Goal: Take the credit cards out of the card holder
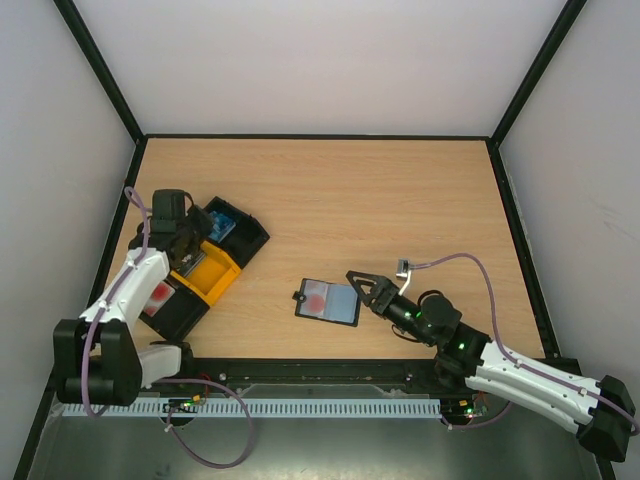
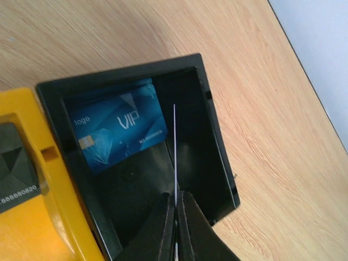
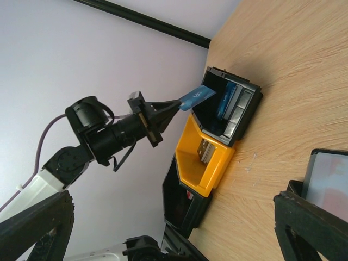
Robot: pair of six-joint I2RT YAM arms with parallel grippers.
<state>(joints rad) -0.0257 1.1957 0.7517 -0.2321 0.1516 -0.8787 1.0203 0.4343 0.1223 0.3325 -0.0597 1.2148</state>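
The card holder (image 1: 328,301) lies flat at mid-table, black with a grey-blue pocket panel, and a reddish card (image 1: 318,297) shows through it. Its corner appears at the right edge of the right wrist view (image 3: 328,180). My right gripper (image 1: 359,287) sits just right of the holder, open and holding nothing (image 3: 171,231). My left gripper (image 1: 192,240) hovers over the far black tray, shut on a blue credit card (image 3: 196,98) that appears edge-on as a thin white line (image 2: 175,152) between its jaws (image 2: 175,197). Another blue card (image 2: 117,128) lies in that tray.
Three joined trays stand at the left: a black one (image 1: 250,238), a yellow one (image 1: 210,272) with a dark card (image 2: 13,166), and a near black one (image 1: 180,312) with a red card (image 1: 158,294). Black frame rails border the table.
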